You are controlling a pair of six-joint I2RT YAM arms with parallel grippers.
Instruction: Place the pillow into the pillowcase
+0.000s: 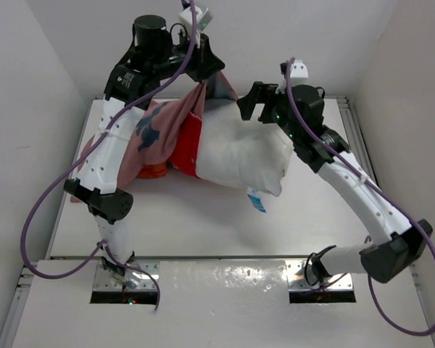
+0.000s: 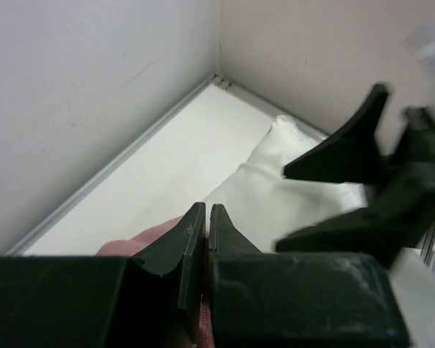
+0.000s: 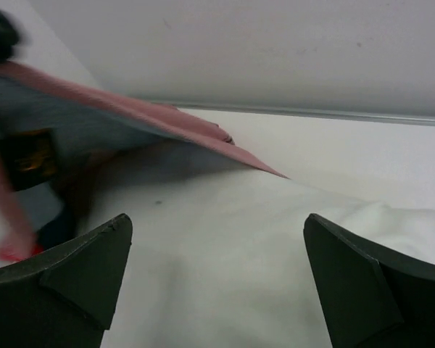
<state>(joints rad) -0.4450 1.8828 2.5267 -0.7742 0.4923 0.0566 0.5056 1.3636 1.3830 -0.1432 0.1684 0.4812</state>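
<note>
white table (image 1: 203, 225) boxed in by plain white walls, nothing fancy back there. on it: one pillow (image 1: 239, 152) and one pillowcase (image 1: 159, 134), plus my two arms, and that's the whole count.

the pillow lies with its long axis running left to right across the table. its left end is tucked into the red mouth of the case. the rest sticks out bare to the right, with the one little blue tag (image 1: 256, 201) hanging off the near right corner. the case is bunched up on the left side of the table, pinkish outside showing.

my left gripper (image 1: 201, 78) is pinched tight on the case's upper rim and holds it lifted off the table near the back wall. the left wrist view shows pink cloth squeezed between the fingers (image 2: 192, 232). my right gripper (image 1: 252, 110) is spread wide with nothing in it, hanging just over the pillow's far edge, right beside the case opening. from its own camera the pillow (image 3: 225, 246) fills the view below the fingers, and the case's edge (image 3: 130, 123) is draped over it on the left.

so the bare part of the pillow is on my right arm's side. my guess is the next move runs along that long axis: pillow shoved left, or case dragged right over it.
</note>
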